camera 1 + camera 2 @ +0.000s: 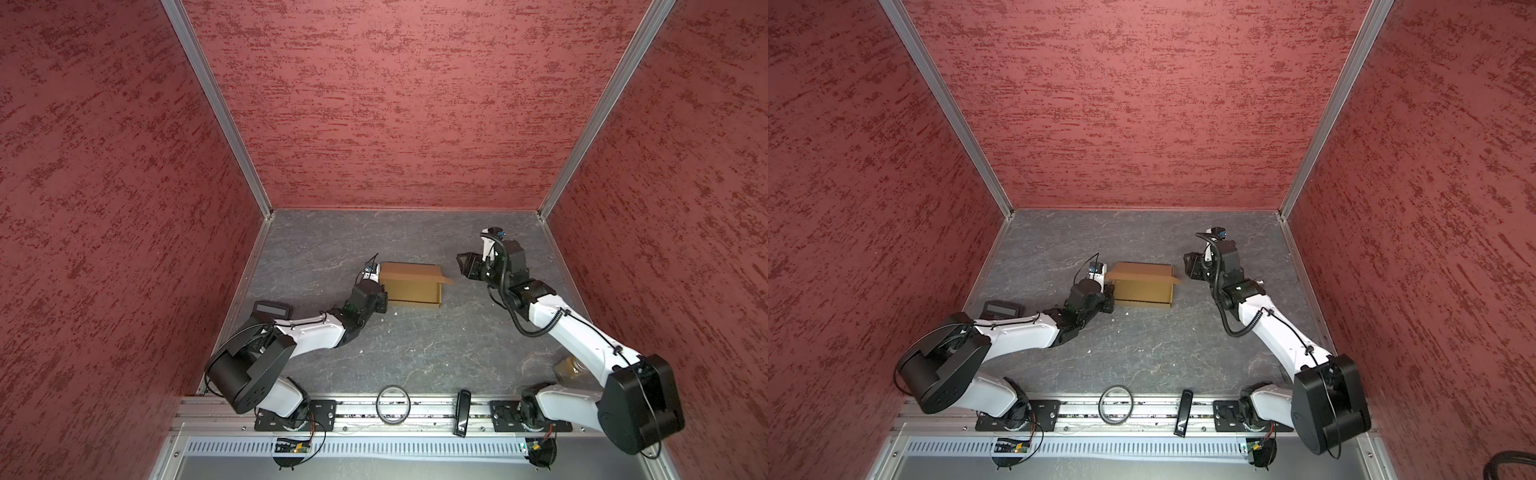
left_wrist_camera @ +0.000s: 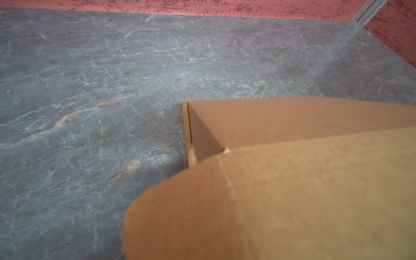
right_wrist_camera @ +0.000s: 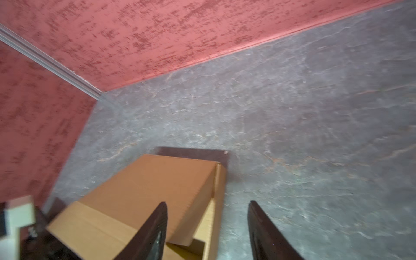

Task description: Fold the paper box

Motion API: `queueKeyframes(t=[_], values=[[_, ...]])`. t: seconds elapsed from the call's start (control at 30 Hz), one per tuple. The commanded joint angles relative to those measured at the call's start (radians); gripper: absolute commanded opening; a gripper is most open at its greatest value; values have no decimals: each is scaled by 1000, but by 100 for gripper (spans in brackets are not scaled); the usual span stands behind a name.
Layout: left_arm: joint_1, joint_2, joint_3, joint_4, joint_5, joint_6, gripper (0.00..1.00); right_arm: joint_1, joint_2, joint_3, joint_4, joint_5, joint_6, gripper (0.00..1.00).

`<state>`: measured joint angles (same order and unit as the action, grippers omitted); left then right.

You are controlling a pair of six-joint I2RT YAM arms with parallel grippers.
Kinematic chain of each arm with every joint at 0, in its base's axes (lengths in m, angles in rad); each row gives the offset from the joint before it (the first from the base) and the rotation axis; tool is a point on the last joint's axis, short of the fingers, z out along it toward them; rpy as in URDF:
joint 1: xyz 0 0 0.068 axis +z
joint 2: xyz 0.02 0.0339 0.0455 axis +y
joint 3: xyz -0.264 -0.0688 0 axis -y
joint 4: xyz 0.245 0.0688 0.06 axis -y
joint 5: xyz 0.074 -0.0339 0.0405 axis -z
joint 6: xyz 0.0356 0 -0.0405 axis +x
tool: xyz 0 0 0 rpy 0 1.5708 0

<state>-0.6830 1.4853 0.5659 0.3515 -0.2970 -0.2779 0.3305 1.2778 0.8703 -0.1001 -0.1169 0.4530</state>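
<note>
The paper box sits near the middle of the worktop. It is largely formed, with walls up and a lid panel lying over the top, but one small flap juts sideways from its right end, untucked. In the left wrist view a broad rounded flap fills the foreground and looks unseated. The left gripper is right against the box's left end; its fingers show in no view, so I cannot tell whether it is open or clamped on cardboard. The right gripper hovers just off the right end (near the jutting flap, not touching it), fingers spread with nothing between them. The likely trouble is that a push on that flap slides the light box across the smooth worktop unless the left side braces it. An off-crease push would crumple the flap rather than tuck it. With nothing pinning it, the lid could also spring up.
</note>
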Motion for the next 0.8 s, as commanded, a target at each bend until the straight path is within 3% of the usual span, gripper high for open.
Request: queueKeyframes(t=[0.0,0.3,0.53,0.7,0.77], values=[[-16,-32,-17,4,-27,-14,33,7,52,24,-45,-47,41,61],[-62,-186,-67,-45,-61,-46,53,54,142,8,-1,-102,28,67],[-140,-422,-89,-247,-151,-110,65,71,170,-19,18,-102,16,69],[-125,-581,-61,-430,-199,-130,86,71,221,-77,69,-100,7,69],[-81,-595,-17,-488,-159,-111,93,71,234,-95,89,-111,6,68]])
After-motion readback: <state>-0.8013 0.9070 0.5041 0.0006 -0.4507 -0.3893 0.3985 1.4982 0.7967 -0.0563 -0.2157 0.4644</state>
